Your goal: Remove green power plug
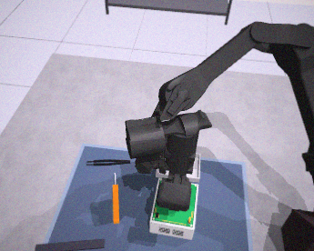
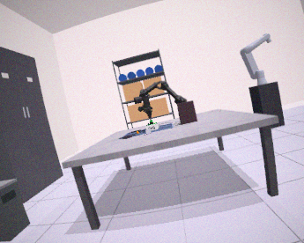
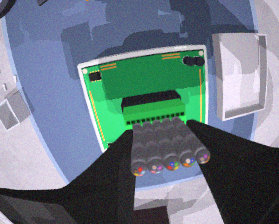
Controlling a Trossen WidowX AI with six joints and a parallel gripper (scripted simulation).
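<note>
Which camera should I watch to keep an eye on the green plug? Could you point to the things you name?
The wrist view: it shows the green plug (image 3: pixel 155 111) large and unobstructed on top. The top view hides it under the gripper (image 3: pixel 161 127); the exterior view is too distant.

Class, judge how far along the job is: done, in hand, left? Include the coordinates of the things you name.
Done: the claw (image 1: pixel 173 196) (image 2: pixel 151 118) (image 3: pixel 160 131) is shut on the plug (image 3: pixel 155 111). In hand: loosening; the plug sits against its black socket (image 3: pixel 150 99). Left: freeing it, placing it in the tray (image 1: pixel 197 169) (image 3: pixel 218 75), releasing, moving clear.
</note>
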